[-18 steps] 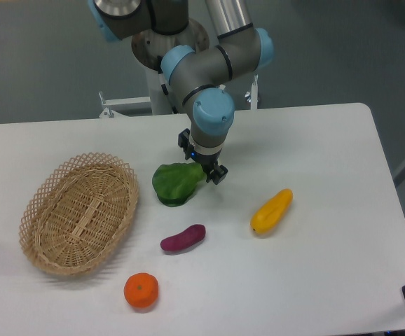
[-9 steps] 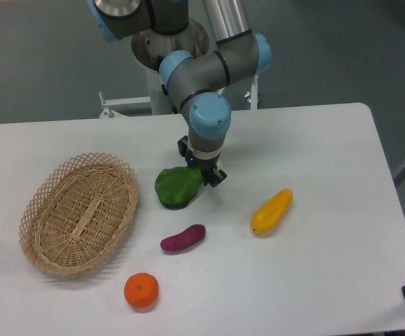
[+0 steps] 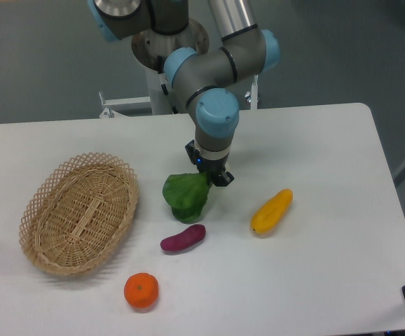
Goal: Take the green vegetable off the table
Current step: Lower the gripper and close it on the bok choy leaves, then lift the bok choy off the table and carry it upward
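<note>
The gripper point(image 3: 211, 175) points down at the table point(image 3: 314, 140), its dark fingers pinched onto the stalk end of the green vegetable point(image 3: 186, 197). The stalk itself is mostly hidden between the fingers, so only the broad dark leaf shows, spreading out from the fingertips to the lower left in the picture. Whether the leaf rests on the white surface or hangs just clear of it cannot be told from this view (a faint shadow sits under its lower edge).

Just below the leaf, on the side toward the camera, lies a small purple eggplant-like piece point(image 3: 183, 239), close to the leaf tip but not touching it. To the right of the gripper in the picture, well apart, lies a yellow elongated vegetable point(image 3: 271, 211), tilted with its upper end to the right. Farther below and left of the gripper sits an orange fruit point(image 3: 141, 290). Well to the left of the gripper stands an oval wicker basket point(image 3: 80, 212), nothing visible inside it.
</note>
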{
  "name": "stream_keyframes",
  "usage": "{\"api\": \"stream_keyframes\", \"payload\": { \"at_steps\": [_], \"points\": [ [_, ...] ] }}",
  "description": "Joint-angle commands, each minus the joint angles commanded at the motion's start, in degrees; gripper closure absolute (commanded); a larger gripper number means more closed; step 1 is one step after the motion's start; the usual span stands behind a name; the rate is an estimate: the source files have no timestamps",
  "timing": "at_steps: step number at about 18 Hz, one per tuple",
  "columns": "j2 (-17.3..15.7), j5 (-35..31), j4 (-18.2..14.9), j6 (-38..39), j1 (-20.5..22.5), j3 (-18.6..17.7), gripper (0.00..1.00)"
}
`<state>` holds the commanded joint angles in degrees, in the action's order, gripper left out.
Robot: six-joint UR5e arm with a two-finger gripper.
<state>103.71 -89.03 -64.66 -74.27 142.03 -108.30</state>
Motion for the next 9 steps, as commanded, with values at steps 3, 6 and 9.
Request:
{"api": "stream_keyframes", "payload": {
  "at_steps": [3,6,9],
  "points": [
    [0.0,0.09,-5.46,-0.09,1.76,4.57,0.72],
    [0.26,0.26,-5.74,-0.09,2.98,7.65,0.72],
    [0.53,0.88,-5.3,-0.26,4.92,9.94,0.72]
  ]
}}
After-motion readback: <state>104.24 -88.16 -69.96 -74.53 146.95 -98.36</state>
